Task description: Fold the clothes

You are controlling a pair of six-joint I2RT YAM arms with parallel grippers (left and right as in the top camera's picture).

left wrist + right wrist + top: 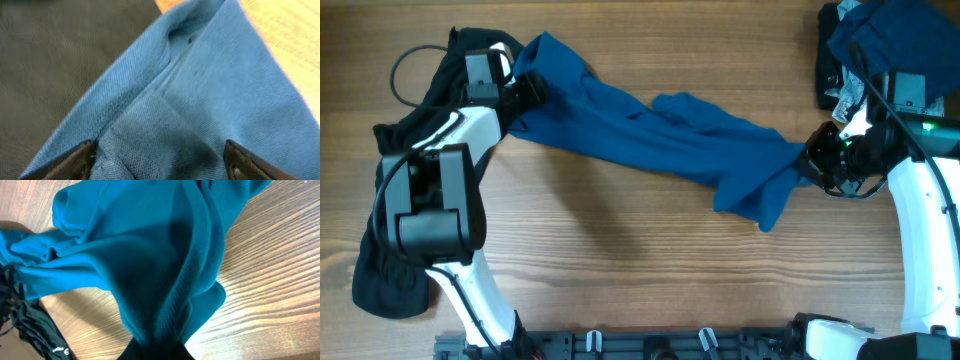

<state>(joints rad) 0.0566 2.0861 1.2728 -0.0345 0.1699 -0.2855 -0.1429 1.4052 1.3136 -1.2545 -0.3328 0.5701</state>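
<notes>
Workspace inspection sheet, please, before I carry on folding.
Surface: wooden table, no spills seen.
Job's things: teal shirt bunched, stretched diagonally between the arms; black garment lying under the left arm.
Clutter: navy heap at the far right corner.
Jaws: left jaws open astride the shirt's edge; right jaws shut on its other end.
Cables: black cable looped at far left.
Surroundings: nothing seen.
</notes>
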